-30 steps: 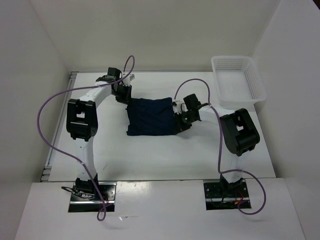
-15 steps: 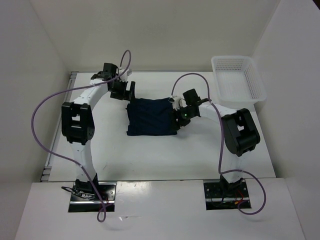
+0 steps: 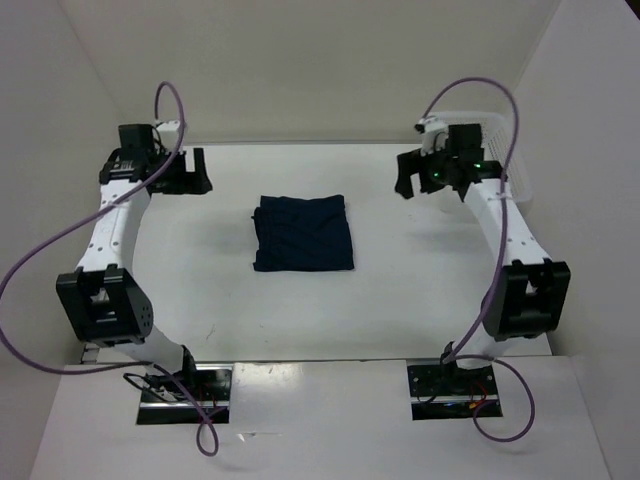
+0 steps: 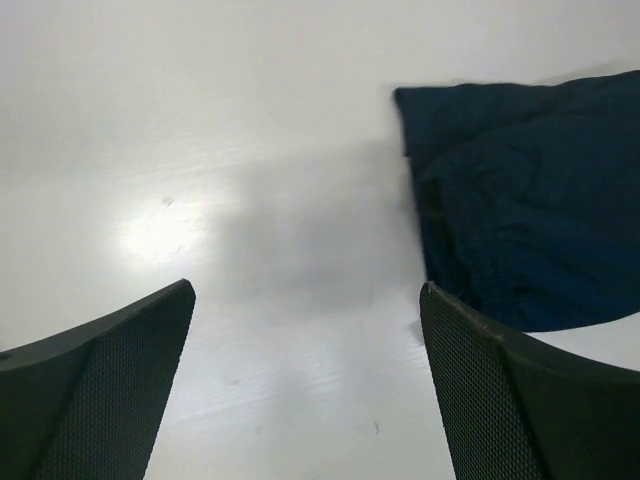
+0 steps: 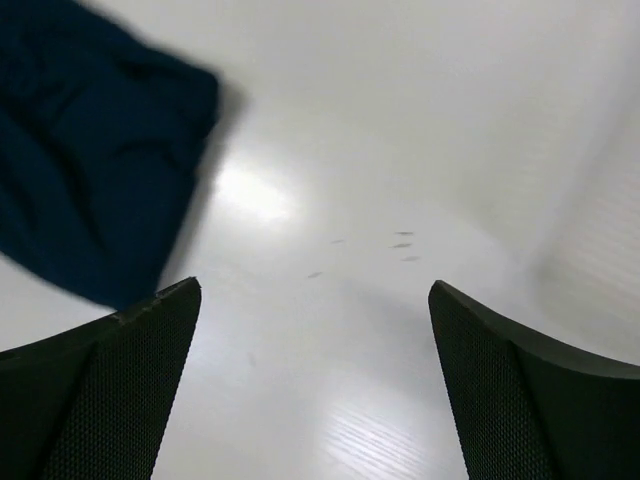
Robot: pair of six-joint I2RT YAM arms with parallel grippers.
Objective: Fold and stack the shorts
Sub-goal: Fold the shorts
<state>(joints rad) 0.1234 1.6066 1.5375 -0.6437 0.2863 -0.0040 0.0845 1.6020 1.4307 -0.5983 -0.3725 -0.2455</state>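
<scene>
Two grippers, both spread wide, both holding nothing! The left gripper [image 3: 195,172] hangs over the far left of the white table [image 3: 300,320], the right gripper [image 3: 408,178] over the far right. Between them, mid-table and well apart from either, the shorts [image 3: 302,233] lie folded into a flat navy square, a corner showing in each wrist view.

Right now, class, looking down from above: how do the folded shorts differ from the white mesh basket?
Colour: the shorts are dark navy; the basket is white.
Build: the shorts are soft cloth lying flat and folded; the basket is stiff mesh with raised walls.
Place: the shorts lie centrally in full view; the basket sits at the far right, partly hidden behind the right arm.
Shared: both rest untouched.
</scene>
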